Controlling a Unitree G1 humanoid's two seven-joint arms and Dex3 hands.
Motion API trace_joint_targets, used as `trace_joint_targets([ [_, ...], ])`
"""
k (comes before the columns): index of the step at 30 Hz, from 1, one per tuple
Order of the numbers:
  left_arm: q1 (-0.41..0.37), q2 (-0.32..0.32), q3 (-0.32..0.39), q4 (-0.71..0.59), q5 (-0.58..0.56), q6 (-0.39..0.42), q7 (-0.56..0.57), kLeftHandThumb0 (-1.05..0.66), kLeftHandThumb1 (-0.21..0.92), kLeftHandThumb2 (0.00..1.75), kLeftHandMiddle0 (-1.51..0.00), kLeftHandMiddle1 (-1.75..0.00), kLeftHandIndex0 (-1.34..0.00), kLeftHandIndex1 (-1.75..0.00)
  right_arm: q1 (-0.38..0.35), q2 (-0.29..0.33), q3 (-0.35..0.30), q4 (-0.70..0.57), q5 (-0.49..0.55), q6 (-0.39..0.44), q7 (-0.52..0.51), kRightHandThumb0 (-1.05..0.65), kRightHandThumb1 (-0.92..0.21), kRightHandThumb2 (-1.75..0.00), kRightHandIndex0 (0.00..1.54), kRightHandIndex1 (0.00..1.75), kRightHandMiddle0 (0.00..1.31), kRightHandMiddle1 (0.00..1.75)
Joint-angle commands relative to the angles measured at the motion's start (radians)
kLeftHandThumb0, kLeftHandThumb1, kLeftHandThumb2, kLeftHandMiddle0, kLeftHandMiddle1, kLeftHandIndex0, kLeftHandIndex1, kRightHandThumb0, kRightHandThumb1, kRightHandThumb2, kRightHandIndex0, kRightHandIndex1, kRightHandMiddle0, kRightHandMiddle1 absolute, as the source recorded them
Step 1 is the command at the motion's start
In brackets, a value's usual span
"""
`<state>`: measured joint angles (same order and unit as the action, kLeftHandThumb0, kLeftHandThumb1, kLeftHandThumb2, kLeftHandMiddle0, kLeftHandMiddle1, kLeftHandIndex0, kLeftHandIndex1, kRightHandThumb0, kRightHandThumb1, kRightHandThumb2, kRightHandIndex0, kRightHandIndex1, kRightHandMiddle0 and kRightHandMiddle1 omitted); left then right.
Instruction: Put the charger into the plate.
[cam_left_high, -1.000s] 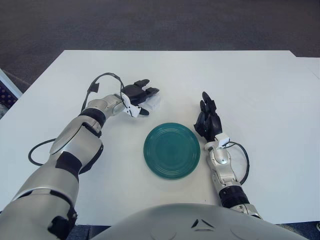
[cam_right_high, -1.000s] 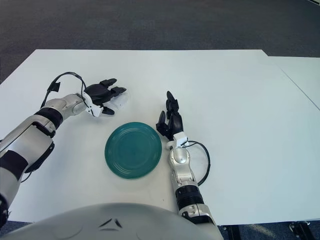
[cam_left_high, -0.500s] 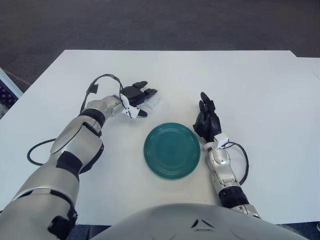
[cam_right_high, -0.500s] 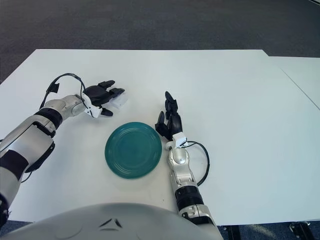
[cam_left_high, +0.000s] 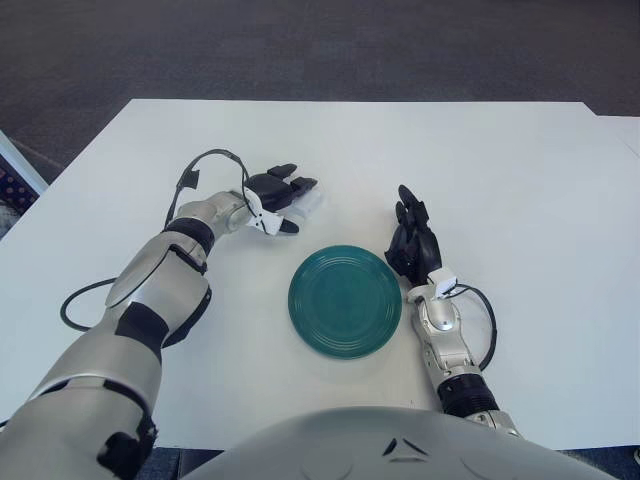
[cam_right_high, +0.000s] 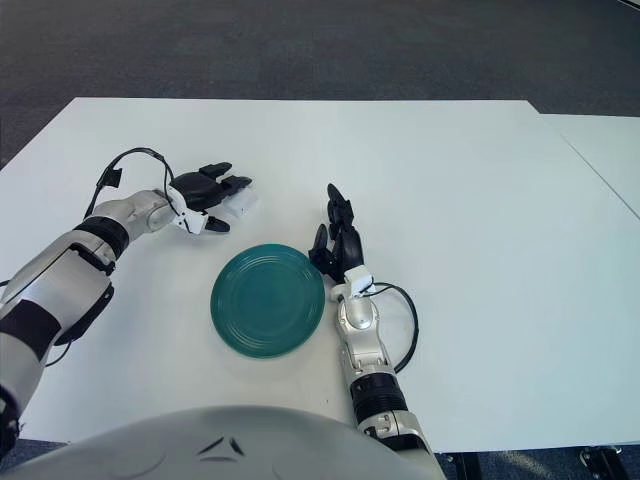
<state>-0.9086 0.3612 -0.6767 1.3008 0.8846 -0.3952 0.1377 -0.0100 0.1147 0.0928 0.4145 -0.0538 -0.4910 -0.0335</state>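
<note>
Left hand (cam_left_high: 272, 192) sits over the white charger (cam_left_high: 306, 205) on the table (cam_left_high: 500, 160), fingers spread open, up-left of the green plate (cam_left_high: 344, 301); probably securing grip before the short carry. Lift not evident. Right hand (cam_left_high: 414, 240) parked just right of the plate, fingers loosely extended, empty. Right eye view shows more of the charger's edge (cam_right_high: 243, 204) past the fingertips.

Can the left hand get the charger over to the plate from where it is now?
Probably yes. The left hand is already over the white charger, fingers open, and the green plate lies close by with only bare table between. The right hand rests beside the plate's far edge.
</note>
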Motion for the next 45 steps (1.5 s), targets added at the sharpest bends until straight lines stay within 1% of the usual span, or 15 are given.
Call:
trace_joint_targets([
  [1,-0.003,-0.009,0.0,0.011,-0.013,0.002,-0.039,-1.05,0.92,0.61,0.0,0.0,0.0,-0.37,0.179,0.035,0.002,0.109,0.044,-0.009,0.015,-1.02,-0.92,-0.98,0.08,0.0,0.0,0.28],
  [11,0.003,-0.022,-0.001,0.018,-0.029,0.009,-0.059,-1.05,0.92,0.62,-0.02,0.0,0.0,-0.52,0.208,0.037,-0.002,0.074,0.048,-0.011,0.025,-1.02,-0.92,-0.97,0.08,0.0,0.0,0.26],
  [16,0.019,-0.034,-0.014,0.025,-0.023,0.015,-0.037,-1.05,0.92,0.58,-0.23,-0.07,-0.05,-0.66,0.214,0.03,-0.008,0.057,0.048,0.002,0.024,-1.02,-0.92,-0.96,0.09,0.0,0.0,0.28],
  [17,0.02,-0.037,-0.018,0.027,-0.02,0.017,-0.032,-1.05,0.92,0.53,-0.15,-0.56,-0.09,-0.74,0.213,0.029,-0.011,0.058,0.048,0.003,0.024,-1.02,-0.92,-0.96,0.09,0.0,0.0,0.28],
  [18,0.02,-0.038,-0.021,0.028,-0.019,0.019,-0.03,-1.05,0.92,0.51,-0.1,-0.91,-0.1,-0.81,0.212,0.028,-0.012,0.058,0.049,0.004,0.025,-1.02,-0.92,-0.96,0.09,0.01,0.0,0.28],
  [19,0.02,-0.04,-0.026,0.028,-0.015,0.021,-0.024,-1.05,0.92,0.5,-0.08,-1.03,-0.11,-0.84,0.212,0.027,-0.013,0.057,0.049,0.005,0.024,-1.02,-0.92,-0.95,0.09,0.01,0.0,0.28],
  [20,0.021,-0.042,-0.036,0.028,-0.004,0.024,-0.003,-1.04,0.92,0.46,-0.05,-1.29,-0.12,-0.94,0.213,0.025,-0.015,0.057,0.05,0.005,0.025,-1.02,-0.92,-0.95,0.09,0.01,0.0,0.28],
  [23,0.023,-0.043,-0.06,0.026,0.018,0.028,0.048,-0.9,0.92,0.27,-0.15,-1.6,-0.12,-1.37,0.215,0.022,-0.02,0.056,0.052,0.002,0.028,-1.03,-0.92,-0.95,0.1,0.01,0.0,0.27],
  [25,0.022,-0.042,-0.081,0.023,0.037,0.031,0.094,-0.75,0.9,0.21,-0.22,-1.67,-0.15,-1.55,0.217,0.019,-0.023,0.055,0.055,-0.003,0.032,-1.03,-0.92,-0.94,0.1,0.01,0.0,0.27],
  [27,0.025,-0.047,-0.095,0.028,0.049,0.046,0.126,-0.66,0.88,0.17,-0.26,-1.71,-0.18,-1.65,0.225,0.014,-0.026,0.043,0.06,-0.004,0.039,-1.03,-0.92,-0.94,0.1,0.0,0.0,0.27],
  [28,0.029,-0.053,-0.1,0.031,0.053,0.061,0.144,-0.56,0.8,0.42,-0.33,-1.72,-0.25,-1.68,0.237,0.009,-0.026,0.029,0.062,-0.008,0.044,-1.03,-0.92,-0.94,0.09,0.0,0.0,0.27],
  [29,0.031,-0.057,-0.104,0.034,0.056,0.072,0.157,-0.5,0.73,0.6,-0.41,-1.73,-0.3,-1.7,0.245,0.007,-0.026,0.019,0.064,-0.01,0.047,-1.03,-0.92,-0.95,0.09,0.0,0.0,0.27],
  [31,0.032,-0.065,-0.107,0.037,0.056,0.086,0.171,-0.45,0.67,0.76,-0.49,-1.74,-0.34,-1.72,0.256,0.001,-0.028,0.003,0.066,-0.012,0.053,-1.03,-0.92,-0.95,0.08,0.0,0.0,0.27],
  [35,0.035,-0.077,-0.105,0.041,0.046,0.103,0.199,-0.4,0.63,0.89,-0.64,-1.74,-0.37,-1.74,0.258,-0.007,-0.038,-0.003,0.064,-0.016,0.057,-1.02,-0.92,-0.96,0.07,0.0,0.0,0.27],
  [45,0.043,-0.094,-0.081,0.044,0.013,0.118,0.235,-0.39,0.59,0.97,-0.88,-1.75,-0.4,-1.75,0.249,-0.022,-0.065,0.012,0.078,-0.039,0.078,-0.97,-0.92,-0.95,0.06,0.0,0.0,0.26],
])
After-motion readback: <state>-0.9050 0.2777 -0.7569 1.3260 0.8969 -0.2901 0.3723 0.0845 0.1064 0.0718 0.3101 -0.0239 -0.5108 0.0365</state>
